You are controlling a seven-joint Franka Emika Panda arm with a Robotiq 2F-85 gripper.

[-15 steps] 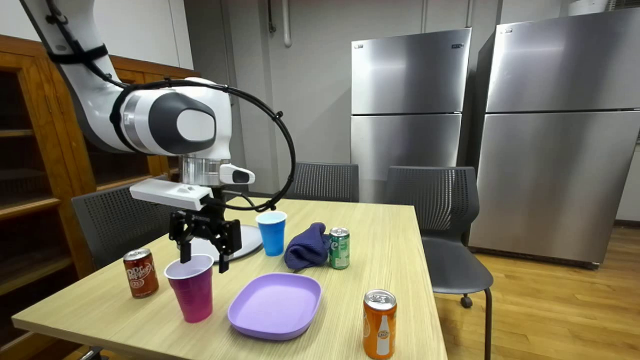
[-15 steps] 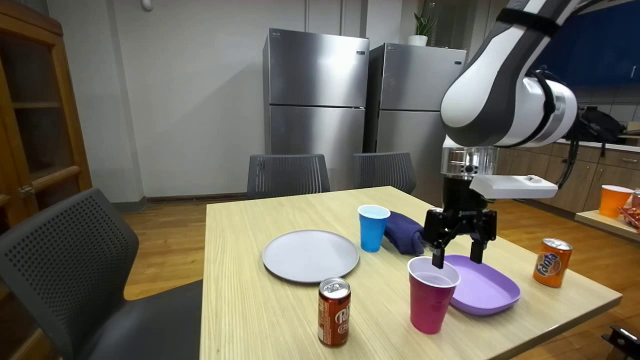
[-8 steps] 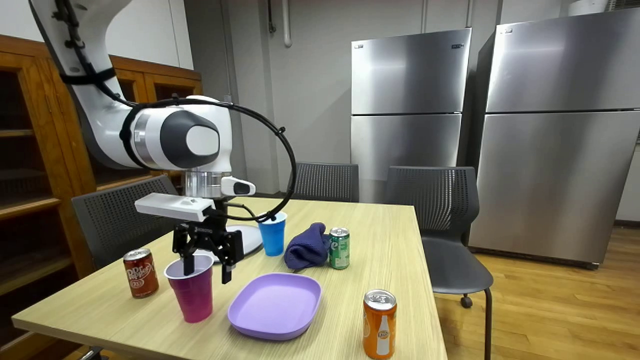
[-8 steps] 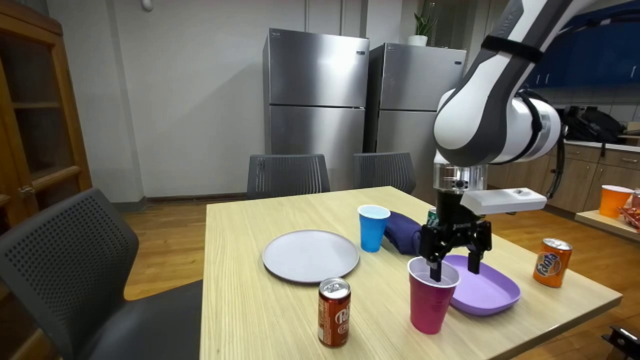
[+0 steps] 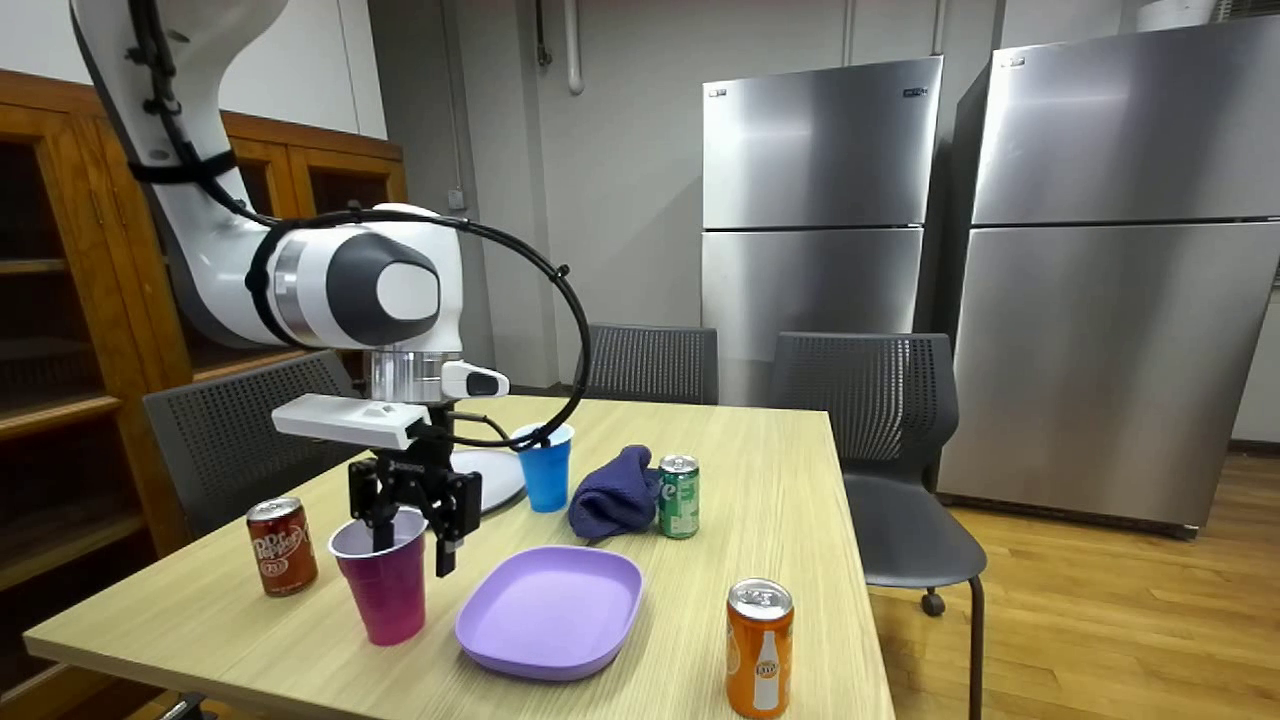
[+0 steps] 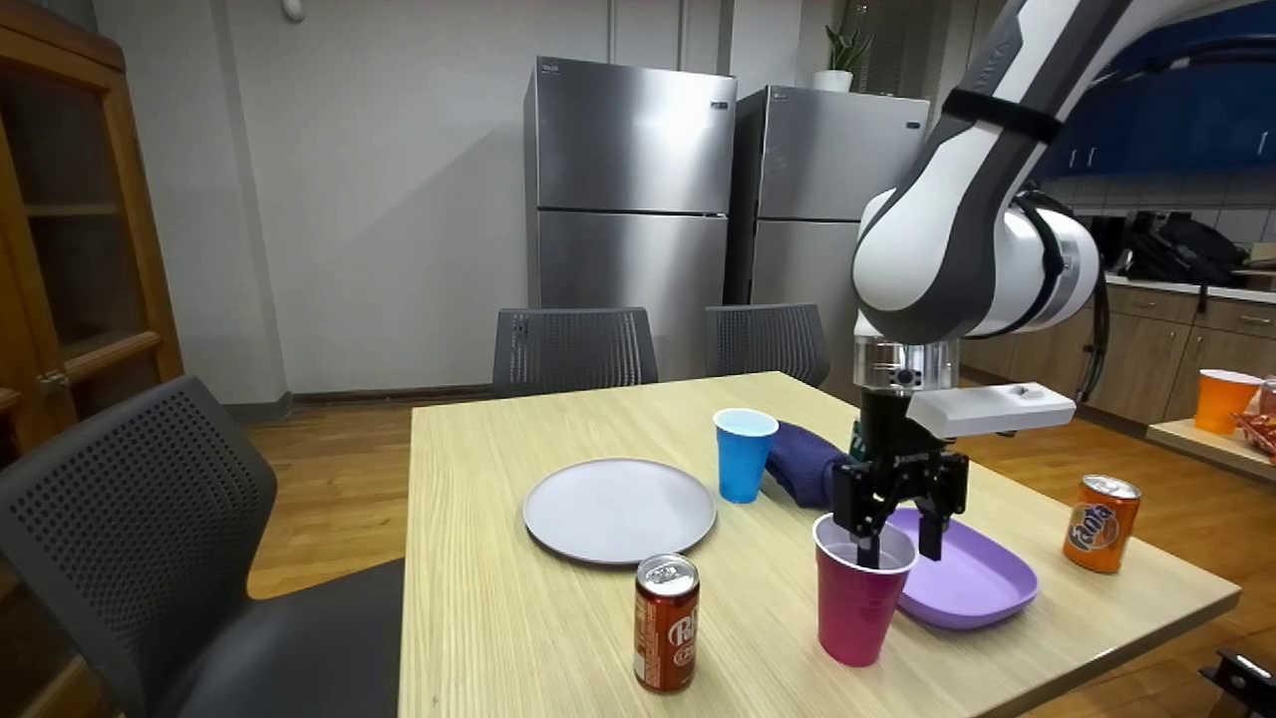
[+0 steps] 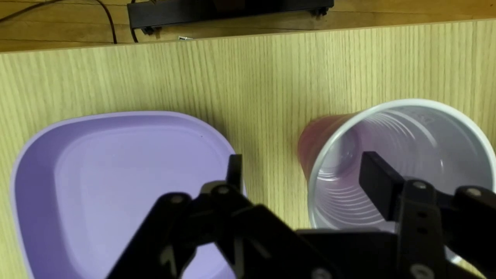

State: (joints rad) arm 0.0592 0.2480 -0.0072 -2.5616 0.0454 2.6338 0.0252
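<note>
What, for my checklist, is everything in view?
Table: 1, pale wood, centre
Square plate: 1, purple, tabletop
Pink cup: 1, pink, beside square plate
Dr Pepper can: 1, red, tabletop
Fanta can: 1, orange, tabletop
Cloth: 1, navy, tabletop
Soda can: 1, green, beside cloth
Blue cup: 1, blue, beside cloth
Round plate: 1, grey, tabletop
Orange cup: 1, orange, side table
Chairs: at least 3, grey, around table
Refrigerators: 2, silver, by wall
Potted plant: 1, green, atop refrigerator
Wooden cabinet: 1, brown, by wall
Wall cupboards: several, blue, background
Arm: 1, white and grey, over table
Gripper: 1, black, open, one finger inside pink cup
</note>
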